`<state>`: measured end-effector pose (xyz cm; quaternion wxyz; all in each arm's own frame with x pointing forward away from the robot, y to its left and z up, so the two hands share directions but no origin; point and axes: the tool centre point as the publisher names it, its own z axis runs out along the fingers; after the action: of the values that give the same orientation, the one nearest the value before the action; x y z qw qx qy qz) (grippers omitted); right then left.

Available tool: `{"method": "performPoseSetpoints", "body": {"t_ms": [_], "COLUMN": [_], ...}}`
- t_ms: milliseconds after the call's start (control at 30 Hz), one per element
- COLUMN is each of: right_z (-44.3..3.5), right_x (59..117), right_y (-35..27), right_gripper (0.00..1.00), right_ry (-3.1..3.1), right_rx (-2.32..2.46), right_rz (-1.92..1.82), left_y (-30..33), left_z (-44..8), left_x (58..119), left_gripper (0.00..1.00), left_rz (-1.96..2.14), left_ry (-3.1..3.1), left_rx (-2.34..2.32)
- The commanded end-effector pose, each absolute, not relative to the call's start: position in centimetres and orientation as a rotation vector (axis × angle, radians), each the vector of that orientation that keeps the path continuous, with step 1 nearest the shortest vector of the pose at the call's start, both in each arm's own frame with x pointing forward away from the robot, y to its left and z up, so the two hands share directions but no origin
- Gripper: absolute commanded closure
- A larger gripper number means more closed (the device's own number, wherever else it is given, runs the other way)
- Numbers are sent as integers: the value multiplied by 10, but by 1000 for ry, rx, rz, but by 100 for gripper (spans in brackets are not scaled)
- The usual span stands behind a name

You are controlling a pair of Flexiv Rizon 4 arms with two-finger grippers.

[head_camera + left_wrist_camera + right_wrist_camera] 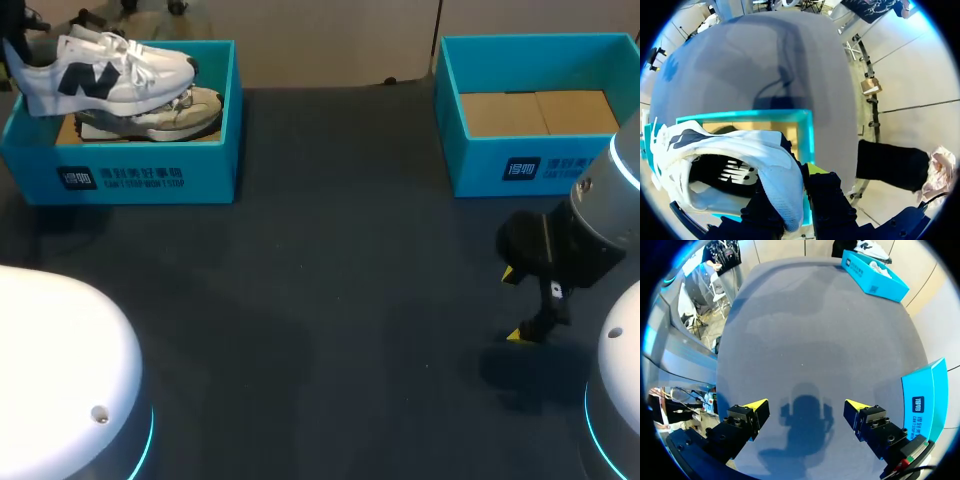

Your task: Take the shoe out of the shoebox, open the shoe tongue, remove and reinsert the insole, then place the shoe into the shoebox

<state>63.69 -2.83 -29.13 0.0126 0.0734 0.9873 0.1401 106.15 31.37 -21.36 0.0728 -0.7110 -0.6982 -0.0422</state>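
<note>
A white shoe (110, 75) with a dark logo hangs tilted just above the left teal shoebox (150, 175). My left gripper (802, 172) is shut on its heel; in the left wrist view the heel collar of the shoe (775, 170) runs between the dark fingers (832, 200), and the shoe's opening faces the camera. A second, beige shoe (170, 112) lies inside that box beneath it. My right gripper (515, 305) hovers over the dark table (330, 300) at the right, open and holding nothing (806, 407).
Another teal shoebox (520, 165) stands at the back right with only a cardboard floor showing, close behind my right gripper; its wall (922, 400) is beside that gripper in the right wrist view. The left shoebox (875, 275) lies far across the table.
</note>
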Motion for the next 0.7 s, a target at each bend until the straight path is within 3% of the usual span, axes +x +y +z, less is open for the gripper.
{"method": "performPoseSetpoints", "body": {"t_ms": [33,700], "right_z": [-293,-293], "right_x": [636,636], "right_y": [-28,-28], "right_gripper": [0,0], "right_ry": [3075,3075], "right_rx": [230,230], "right_rz": [434,434], "left_y": [310,279], "left_z": [-197,-161], "left_x": [1045,968], "left_gripper": [100,100], "left_rz": [-140,-133], "left_ry": [-2096,-2027], "left_rx": [-2128,-2244]}}
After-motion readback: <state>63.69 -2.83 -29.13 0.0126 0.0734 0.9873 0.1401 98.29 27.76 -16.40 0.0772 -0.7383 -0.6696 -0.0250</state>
